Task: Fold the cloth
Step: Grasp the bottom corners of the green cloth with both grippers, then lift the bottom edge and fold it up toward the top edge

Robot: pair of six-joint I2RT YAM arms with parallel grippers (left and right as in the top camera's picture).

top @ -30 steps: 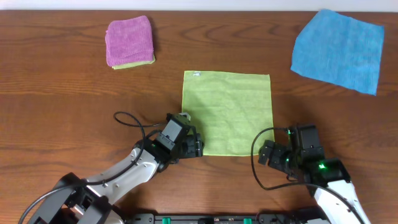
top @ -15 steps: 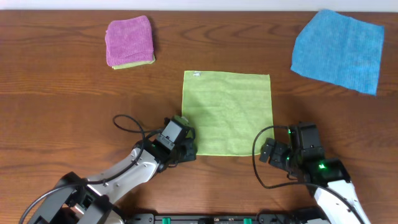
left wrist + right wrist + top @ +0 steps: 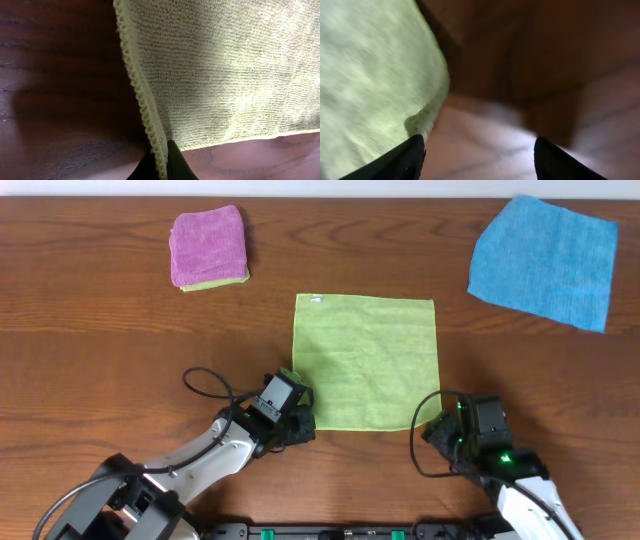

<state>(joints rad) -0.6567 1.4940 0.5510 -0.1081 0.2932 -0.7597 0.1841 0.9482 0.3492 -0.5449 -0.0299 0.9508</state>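
Observation:
The lime yellow-green cloth [image 3: 365,363] lies flat in the middle of the table, with its white tag [image 3: 317,300] at the far left corner. My left gripper [image 3: 303,423] is at the near left corner. In the left wrist view, the gripper [image 3: 162,161] is shut on the stitched edge of the cloth [image 3: 225,70]. My right gripper [image 3: 437,427] is at the near right corner. In the right wrist view, the gripper [image 3: 477,160] is open over bare wood. Its left finger [image 3: 405,157] is beside the edge of the cloth [image 3: 370,85], which curls up a little there.
A bright blue cloth [image 3: 545,260] lies at the far right. At the far left, a pinkish-purple folded cloth [image 3: 208,246] rests on a lime one. A black cable [image 3: 205,375] loops from the left arm over the wooden table [image 3: 100,350].
My left gripper has shut on the cloth's near left corner. My right arm has come down at the near right corner, and its jaws have narrowed somewhat.

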